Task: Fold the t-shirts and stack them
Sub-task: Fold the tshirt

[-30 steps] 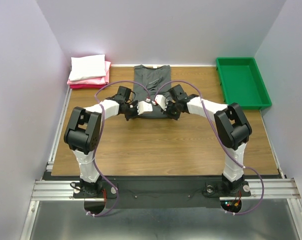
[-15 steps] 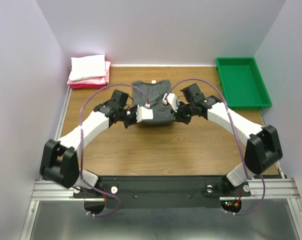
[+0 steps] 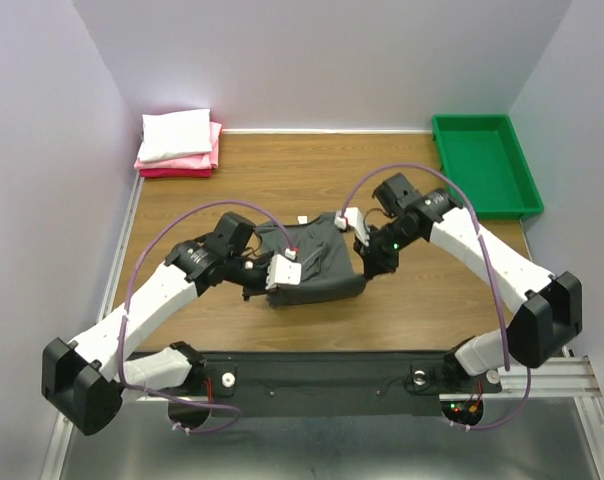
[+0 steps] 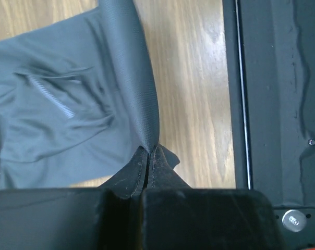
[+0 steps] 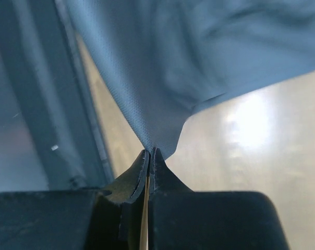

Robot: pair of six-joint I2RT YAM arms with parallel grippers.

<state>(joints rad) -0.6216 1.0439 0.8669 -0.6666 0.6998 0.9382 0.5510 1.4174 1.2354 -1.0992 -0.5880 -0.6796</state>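
Lilac walls [image 3: 312, 60] close in a wooden table [image 3: 242, 180], where the left arm [image 3: 152, 300] and right arm [image 3: 472, 250] reach forward from a black base plate [image 3: 322, 372] and meet over a grey shirt [image 3: 317, 265]. The left end effector [image 3: 274, 288] is clamped on the shirt's near left edge. In the left wrist view its dark fingers [image 4: 131, 179] press together, with a ridge of grey cloth pinched between the tips and running away from them, bare wood and the black plate to one side. The right end effector [image 3: 368, 268] is likewise closed on the shirt's right edge. In the right wrist view its fingers [image 5: 131, 182] pinch a corner of fabric that fans out above the table. Between the two grips the shirt sits rumpled in the middle of the table, nearer the front edge than the back, with its neck label [image 3: 302, 222] toward the back wall. At the far left corner three folded shirts are stacked against the wall: a white shirt [image 3: 175, 135] on top, a pink shirt [image 3: 187, 160] beneath it and a red shirt [image 3: 172, 173] at the bottom. A green tray [image 3: 482, 200] lies at the far right corner, well apart from the grey shirt.
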